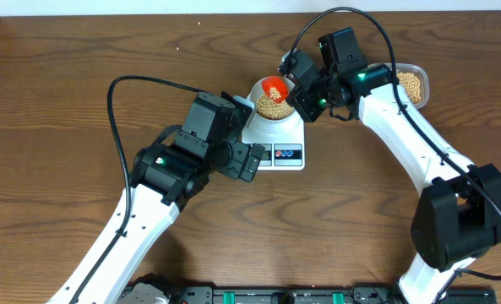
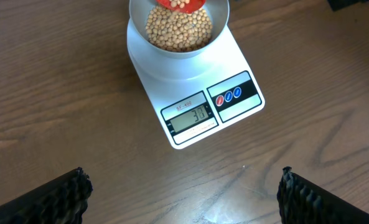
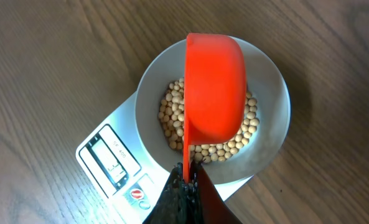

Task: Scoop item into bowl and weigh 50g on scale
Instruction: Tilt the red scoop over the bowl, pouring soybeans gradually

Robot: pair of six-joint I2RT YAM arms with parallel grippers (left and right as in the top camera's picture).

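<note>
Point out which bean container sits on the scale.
The white bowl, on the scale beneath the orange scoop; the clear tub rests on the table, off to one side.

Left gripper [image 2: 184, 186] spread wide; right gripper [image 3: 187, 180] clamped tight.

Overhead looks straight down from afar; both wrist views look down closer, sharing scale [image 2: 172, 84] and bowl [image 2: 216, 28].

Left wrist view: the grey display [image 2: 191, 116] on the front edge of the scale [image 2: 148, 74] reads 33. A line of small print just above it looks like SF-400 but is barely legible. The marks on the three round buttons [image 2: 229, 96] cannot be read.
</note>
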